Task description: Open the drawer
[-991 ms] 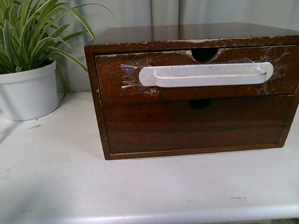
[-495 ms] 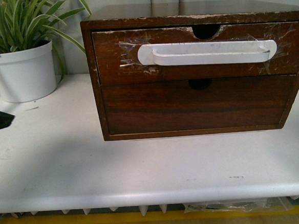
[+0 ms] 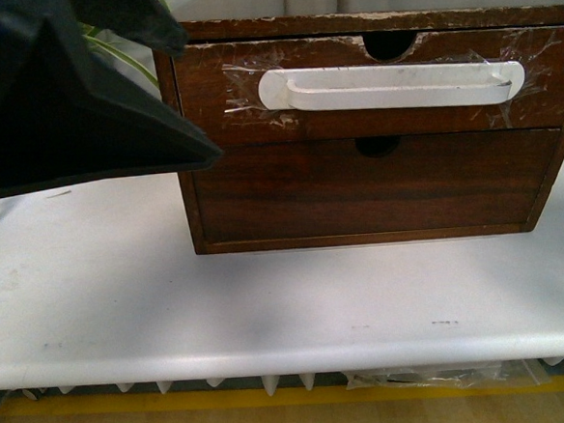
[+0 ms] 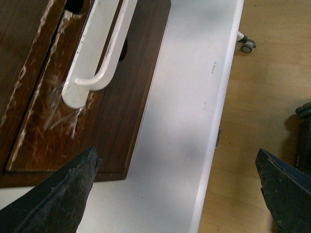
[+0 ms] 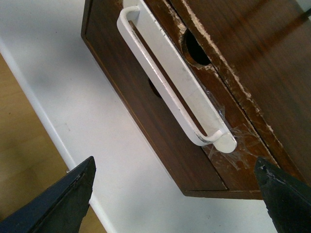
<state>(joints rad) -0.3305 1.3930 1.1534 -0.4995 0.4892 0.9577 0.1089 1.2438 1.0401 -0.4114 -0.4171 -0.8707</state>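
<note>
The drawer [image 3: 217, 114] is the upper front of a dark brown wooden cabinet, shut, with a chipped top edge and a half-round notch [image 3: 387, 45]. Its long white handle [image 3: 389, 86] is held on with clear tape. My left gripper [image 4: 175, 194] is open and empty, off the handle's left end [image 4: 77, 94], above the table. Its black fingers [image 3: 82, 119] fill the upper left of the front view. My right gripper [image 5: 175, 194] is open and empty, off the handle's right end [image 5: 221, 141]. Neither gripper touches the handle.
The plain lower drawer front [image 3: 377, 190] has no handle. The cabinet stands on a white table [image 3: 269, 309], whose front edge [image 3: 273, 362] is near me. A few plant leaves [image 3: 106, 45] show behind the left fingers. Wooden floor [image 4: 262, 97] lies below.
My left gripper has come in from the left and now covers the potted plant in the front view. The cabinet sits higher and larger in the picture.
</note>
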